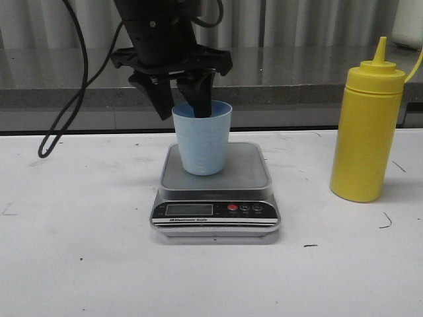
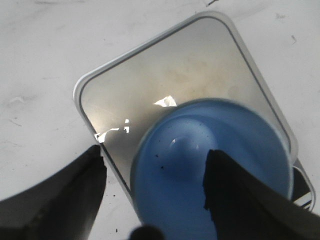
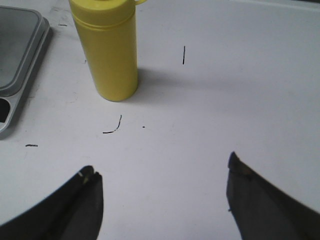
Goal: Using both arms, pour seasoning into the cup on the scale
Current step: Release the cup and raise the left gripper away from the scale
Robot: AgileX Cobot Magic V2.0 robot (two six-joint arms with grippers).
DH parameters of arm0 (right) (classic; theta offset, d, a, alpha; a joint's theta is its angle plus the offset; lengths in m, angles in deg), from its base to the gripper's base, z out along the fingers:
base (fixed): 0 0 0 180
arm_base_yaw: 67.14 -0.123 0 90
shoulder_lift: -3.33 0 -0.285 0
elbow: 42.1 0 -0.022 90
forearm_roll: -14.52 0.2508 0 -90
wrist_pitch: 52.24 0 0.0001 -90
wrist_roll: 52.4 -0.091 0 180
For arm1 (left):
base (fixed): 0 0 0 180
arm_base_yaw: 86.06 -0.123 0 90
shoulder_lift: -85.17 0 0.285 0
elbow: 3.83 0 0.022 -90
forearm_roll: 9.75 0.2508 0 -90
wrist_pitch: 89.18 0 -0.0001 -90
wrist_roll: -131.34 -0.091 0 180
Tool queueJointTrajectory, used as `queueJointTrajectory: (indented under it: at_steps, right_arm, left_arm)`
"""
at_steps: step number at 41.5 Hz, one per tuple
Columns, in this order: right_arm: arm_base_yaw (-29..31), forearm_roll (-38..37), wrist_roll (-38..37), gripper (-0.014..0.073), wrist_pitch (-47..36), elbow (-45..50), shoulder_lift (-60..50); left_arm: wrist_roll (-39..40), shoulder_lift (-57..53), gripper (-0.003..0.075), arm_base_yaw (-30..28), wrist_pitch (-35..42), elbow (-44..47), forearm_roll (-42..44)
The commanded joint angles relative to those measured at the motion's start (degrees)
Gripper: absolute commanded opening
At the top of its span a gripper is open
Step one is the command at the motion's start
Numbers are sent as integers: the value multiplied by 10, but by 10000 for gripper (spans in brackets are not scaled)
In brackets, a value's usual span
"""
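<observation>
The light-blue cup (image 1: 201,142) stands upright on the steel platform of the silver scale (image 1: 248,168). My left gripper (image 1: 184,113) hangs over the cup's far-left rim, open. One finger (image 2: 225,185) reaches down inside the cup (image 2: 235,145); the other finger (image 2: 85,185) stays outside, a small gap from the wall, over the edge of the scale (image 2: 165,70). The yellow seasoning bottle (image 1: 367,132) stands capped on the table right of the scale. My right gripper (image 3: 162,170) is open over bare table, short of the bottle (image 3: 107,50), and is out of the front view.
The scale's black front panel (image 1: 215,210) faces the table's front edge. A dark cable (image 1: 63,125) loops down at the back left. A grey ledge (image 1: 66,99) runs along the back of the white table. Small black marks (image 3: 112,127) dot the tabletop near the bottle.
</observation>
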Motion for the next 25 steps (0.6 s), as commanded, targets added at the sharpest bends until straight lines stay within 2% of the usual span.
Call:
queueJointTrajectory:
  at_steps: [1, 5, 25]
  right_arm:
    - [0, -4, 6, 541, -33, -16, 3]
    - [0, -4, 6, 541, -33, -16, 3]
    - [0, -4, 6, 541, -33, -16, 3]
  left_arm:
    - [3, -76, 428, 4, 12, -18, -6]
    - [0, -123, 428, 4, -1, 2, 6]
    - [3, -441, 428, -45, 108, 306, 13]
